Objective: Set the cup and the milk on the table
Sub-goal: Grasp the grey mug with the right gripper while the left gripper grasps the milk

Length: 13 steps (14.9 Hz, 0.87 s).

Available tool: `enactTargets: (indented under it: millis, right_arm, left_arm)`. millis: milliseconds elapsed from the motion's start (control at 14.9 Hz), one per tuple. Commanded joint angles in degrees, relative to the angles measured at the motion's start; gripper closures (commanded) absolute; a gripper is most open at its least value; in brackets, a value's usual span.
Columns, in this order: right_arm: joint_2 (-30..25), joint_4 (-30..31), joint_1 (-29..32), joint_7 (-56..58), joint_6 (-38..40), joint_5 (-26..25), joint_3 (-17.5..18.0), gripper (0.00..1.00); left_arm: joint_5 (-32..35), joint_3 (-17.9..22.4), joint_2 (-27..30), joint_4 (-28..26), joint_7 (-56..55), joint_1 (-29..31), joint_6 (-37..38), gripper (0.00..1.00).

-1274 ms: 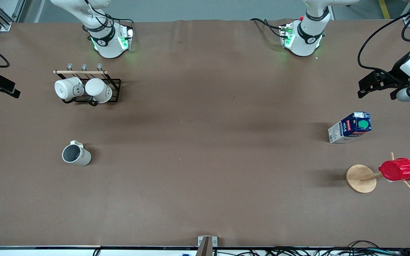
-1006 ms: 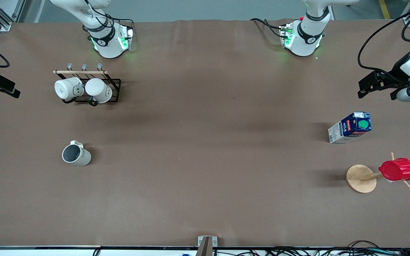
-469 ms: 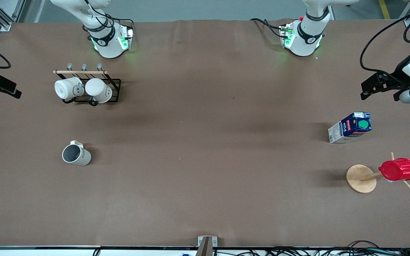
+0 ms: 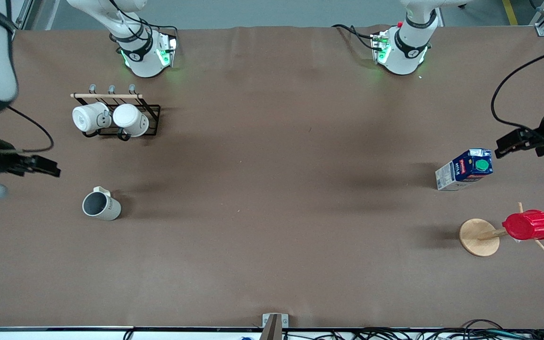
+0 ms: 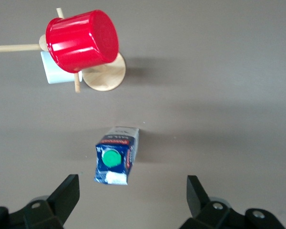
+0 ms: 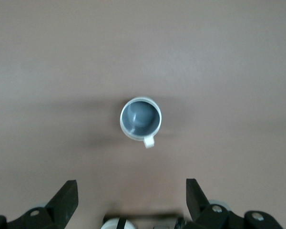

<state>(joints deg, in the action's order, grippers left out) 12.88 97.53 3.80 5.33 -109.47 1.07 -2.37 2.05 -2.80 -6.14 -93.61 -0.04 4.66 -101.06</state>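
The off-white cup (image 4: 101, 206) with a dark grey inside stands upright on the brown table (image 4: 272, 189) toward the right arm's end. It also shows in the right wrist view (image 6: 140, 119). The dark blue milk (image 4: 464, 169) with a green cap stands toward the left arm's end and shows in the left wrist view (image 5: 114, 155). My right gripper (image 4: 47, 167) (image 6: 132, 188) is open and empty, up over the table beside the cup. My left gripper (image 4: 503, 142) (image 5: 131, 188) is open and empty, up over the table beside the milk's top.
A black wire rack (image 4: 151, 120) holding a pair of white mugs (image 4: 111, 118) stands near the right arm's base. A ribbed red cup (image 4: 528, 225) hangs on a wooden peg stand (image 4: 479, 237), nearer the front camera than the milk.
Both grippers have moved toward the front camera: the left one close to the milk, the right one close to the cup. The cup and the milk have not moved.
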Motion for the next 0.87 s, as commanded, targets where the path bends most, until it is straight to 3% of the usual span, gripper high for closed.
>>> enactTargets:
  millis: [0, 335, 603, 804]
  right_arm:
    - [0.1, 9.2, 0.9, 2.1, -11.5, -1.1, 0.4, 0.00]
    - [5.8, 18.2, 1.9, 6.1, -30.8, -3.6, 0.3, 0.01]
    - [10.1, 18.2, 1.8, 7.1, -35.3, -4.0, 0.3, 0.02]
    - [11.4, 18.1, 1.8, 7.2, -36.1, -4.1, 0.3, 0.10]
  left_arm:
    - [1.6, -0.5, -2.9, -1.0, -0.1, 1.2, -3.4, 0.02]
    - [1.6, -0.5, -3.6, -7.6, -0.5, 2.4, -9.5, 0.02]
    - [1.6, -0.5, -3.6, -13.8, -1.2, 3.1, -16.6, 0.03]
    - [1.6, -0.4, -3.7, -17.6, -1.1, 3.3, -20.0, 0.04]
